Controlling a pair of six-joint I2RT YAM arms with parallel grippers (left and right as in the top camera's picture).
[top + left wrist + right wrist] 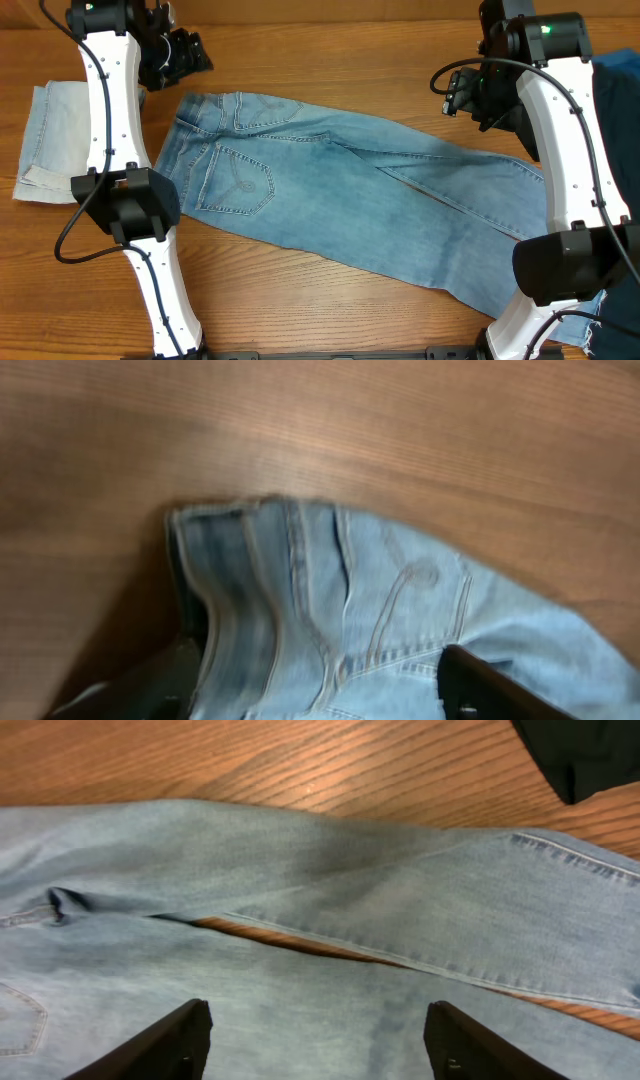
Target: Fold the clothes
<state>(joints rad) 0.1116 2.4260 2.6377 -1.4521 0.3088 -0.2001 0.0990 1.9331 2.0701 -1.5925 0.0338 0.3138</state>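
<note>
The clothes in play are a long pair of light-blue jeans (350, 190), lying flat and slanting from the waistband at upper left to the hems at lower right. My left gripper (188, 58) hovers just past the waistband corner. In the left wrist view it (320, 698) is open, its fingers (490, 690) straddling the waistband and back pocket (300, 600) without pinching them. My right gripper (470, 95) hangs over the upper leg. Seen from the right wrist it (320, 1042) is open above flat denim (300, 1000), with a strip of table showing between the two legs.
A folded pale denim piece (50, 140) lies at the table's left edge. A dark navy garment (620, 100) sits at the far right, its corner showing (590, 750) beyond the jeans. Bare wooden table (330, 50) runs along the back.
</note>
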